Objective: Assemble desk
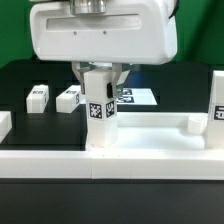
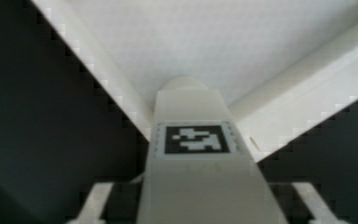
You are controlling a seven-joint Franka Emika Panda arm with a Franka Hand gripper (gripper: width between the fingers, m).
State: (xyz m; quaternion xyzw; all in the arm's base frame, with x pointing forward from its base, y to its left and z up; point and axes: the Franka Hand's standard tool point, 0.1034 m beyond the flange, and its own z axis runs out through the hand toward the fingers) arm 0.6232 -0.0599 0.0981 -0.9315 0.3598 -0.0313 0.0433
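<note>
A white square leg [image 1: 98, 112] with black-and-white tags stands upright, its lower end on the desk slab [image 1: 150, 138] near the front edge. My gripper [image 1: 98, 92] reaches down from above and is shut on this leg, one finger on each side. In the wrist view the leg [image 2: 199, 150] fills the middle with its tag facing the camera. The gripper [image 2: 201, 208] holds it between the fingers [image 2: 101, 200], and the slab [image 2: 309, 70] lies beyond. Another leg [image 1: 217, 105] stands at the slab's corner on the exterior view's right.
Two loose legs [image 1: 38, 96] [image 1: 68, 98] lie on the dark table behind the slab. The marker board [image 1: 137, 97] lies behind the gripper. A raised socket [image 1: 190, 123] sits on the slab at the right. A long low white rail [image 1: 110, 172] runs along the front.
</note>
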